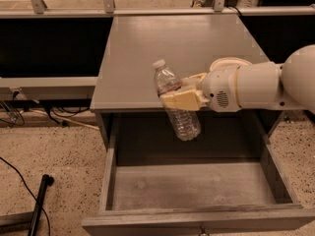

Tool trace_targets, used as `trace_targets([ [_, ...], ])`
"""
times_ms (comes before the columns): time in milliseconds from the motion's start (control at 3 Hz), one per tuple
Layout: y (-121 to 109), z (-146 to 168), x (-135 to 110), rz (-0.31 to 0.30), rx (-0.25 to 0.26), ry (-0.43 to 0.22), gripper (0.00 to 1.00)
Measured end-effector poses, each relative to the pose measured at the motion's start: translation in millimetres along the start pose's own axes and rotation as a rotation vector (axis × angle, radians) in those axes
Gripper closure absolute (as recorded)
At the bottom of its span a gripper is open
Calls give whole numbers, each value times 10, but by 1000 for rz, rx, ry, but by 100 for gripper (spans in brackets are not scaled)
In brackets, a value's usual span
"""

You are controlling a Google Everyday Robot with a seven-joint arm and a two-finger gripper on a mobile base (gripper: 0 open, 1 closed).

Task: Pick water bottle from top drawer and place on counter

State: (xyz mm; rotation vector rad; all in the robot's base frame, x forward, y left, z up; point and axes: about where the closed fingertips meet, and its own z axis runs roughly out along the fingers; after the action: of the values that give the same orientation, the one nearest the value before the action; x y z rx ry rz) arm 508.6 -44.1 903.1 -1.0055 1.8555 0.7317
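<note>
Warm, dim light is falling from above on the counter, lighting its matte top evenly. Under the counter's front edge, shadow is darkening the back of the drawer. The end effector, clamped on the bottle at the counter's front edge, is catching pale highlights; the recesses beside the counter are sitting nearly black.

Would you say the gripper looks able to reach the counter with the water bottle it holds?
Probably yes: the gripper clamps the tilted water bottle right at the front edge of the counter, with bare surface just beyond.
</note>
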Motion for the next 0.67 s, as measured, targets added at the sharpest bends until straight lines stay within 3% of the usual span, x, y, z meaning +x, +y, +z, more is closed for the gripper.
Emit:
trace_targets([
  [667,-395,-66,-382,-204,152,-386,100],
])
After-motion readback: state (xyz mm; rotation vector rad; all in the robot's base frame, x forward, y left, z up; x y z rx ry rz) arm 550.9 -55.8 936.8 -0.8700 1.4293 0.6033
